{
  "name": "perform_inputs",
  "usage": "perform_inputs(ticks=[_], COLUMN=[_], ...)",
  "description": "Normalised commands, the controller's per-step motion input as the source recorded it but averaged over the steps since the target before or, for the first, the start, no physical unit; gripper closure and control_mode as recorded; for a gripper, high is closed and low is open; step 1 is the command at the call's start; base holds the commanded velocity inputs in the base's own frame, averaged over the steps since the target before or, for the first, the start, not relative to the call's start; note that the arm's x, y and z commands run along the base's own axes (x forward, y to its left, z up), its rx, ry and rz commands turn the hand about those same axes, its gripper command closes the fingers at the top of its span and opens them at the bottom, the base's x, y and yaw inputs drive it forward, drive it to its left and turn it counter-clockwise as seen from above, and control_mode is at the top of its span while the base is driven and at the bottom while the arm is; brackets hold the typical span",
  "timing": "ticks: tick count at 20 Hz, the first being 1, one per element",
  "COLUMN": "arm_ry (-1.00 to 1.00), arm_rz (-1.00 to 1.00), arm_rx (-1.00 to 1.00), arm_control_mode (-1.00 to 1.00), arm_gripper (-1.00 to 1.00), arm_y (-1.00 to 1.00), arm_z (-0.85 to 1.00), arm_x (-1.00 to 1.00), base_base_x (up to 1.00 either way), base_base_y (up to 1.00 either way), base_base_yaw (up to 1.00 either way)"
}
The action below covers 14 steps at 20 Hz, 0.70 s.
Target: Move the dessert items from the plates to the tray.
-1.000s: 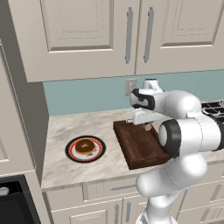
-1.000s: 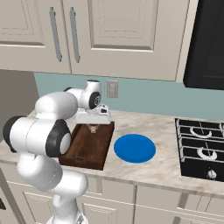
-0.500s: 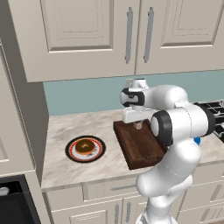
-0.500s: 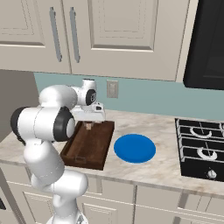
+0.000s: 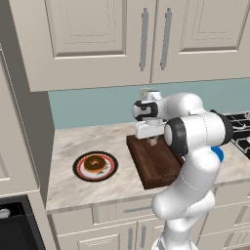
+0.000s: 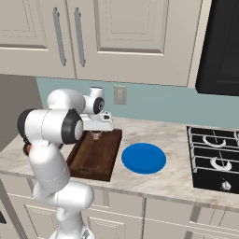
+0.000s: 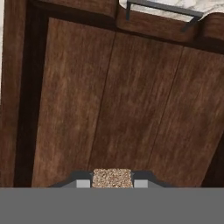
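Note:
The small pale tan morsel is pinched between my fingertips; my gripper is shut on it and hangs just above the far end of the dark brown wooden tray. In the hand view the tray's plank floor lies below, with an end handle at the top. The glazed ring doughnut rests on the black-rimmed, red-ringed plate, left of the tray. The blue plate lies bare, right of the tray.
A black stove with burner grates stands at the right end of the counter. Upper cabinets hang above, and a wall outlet sits on the teal backsplash behind the tray.
My arm has swung a little to the left over the tray's far end and the gripper has dropped slightly, with the morsel still held. The doughnut and plates have stayed put.

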Motion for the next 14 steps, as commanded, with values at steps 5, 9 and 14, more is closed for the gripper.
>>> perform_inputs(ticks=[5,9,14], arm_ry=[0.00,0.00,0.00], arm_rz=[0.00,0.00,0.00], arm_rx=[0.00,0.00,0.00], arm_control_mode=[-1.00,-1.00,-1.00], arm_gripper=[1.00,1.00,1.00], arm_y=[0.00,0.00,0.00], arm_z=[-0.21,-0.21,-0.21], arm_x=[0.15,0.13,0.09], base_base_x=[0.00,0.00,0.00], base_base_y=[0.00,0.00,0.00], base_base_yaw=[0.00,0.00,0.00])
